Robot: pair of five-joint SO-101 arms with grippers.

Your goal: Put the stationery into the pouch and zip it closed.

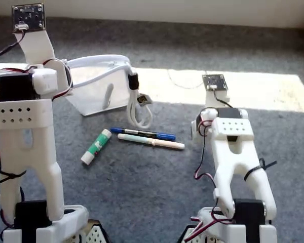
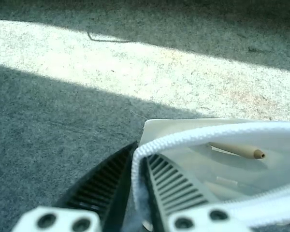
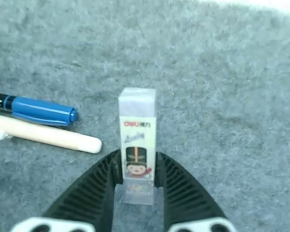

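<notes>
The pouch (image 1: 99,83), clear with a white zip edge (image 2: 193,137), sits at the far left of the grey carpet (image 1: 142,192), where the shade meets a patch of sunlight (image 1: 253,91). Its mouth gapes and is raised. The left gripper (image 2: 139,157) is clamped tight on the zip edge, with the white band pinched between its two black ribbed jaws. Through the clear wall a pale pointed stick (image 2: 237,151) is visible lying inside the pouch. A white strap (image 1: 140,114) hangs from the pouch's right end and loops towards the near side, ending just beyond the pens.

The rest of the stationery lies on the carpet near the middle. The blue pen (image 1: 142,133) and the cream pen (image 1: 152,142) lie side by side, running left to right, with the blue one on the far side. The glue stick (image 1: 96,147) lies to their left, tilted, its far end just beside the blue pen's left end.

The right gripper (image 3: 137,155) grips a small boxed eraser (image 3: 137,116), so its jaws stand apart only by the eraser's width. The eraser sits lengthwise between them, its far end poking out past the fingertips. It is just to the right of the blue pen's cap and the cream pen's rounded end and touches neither. Whether it rests on the carpet or is lifted, I cannot tell.
</notes>
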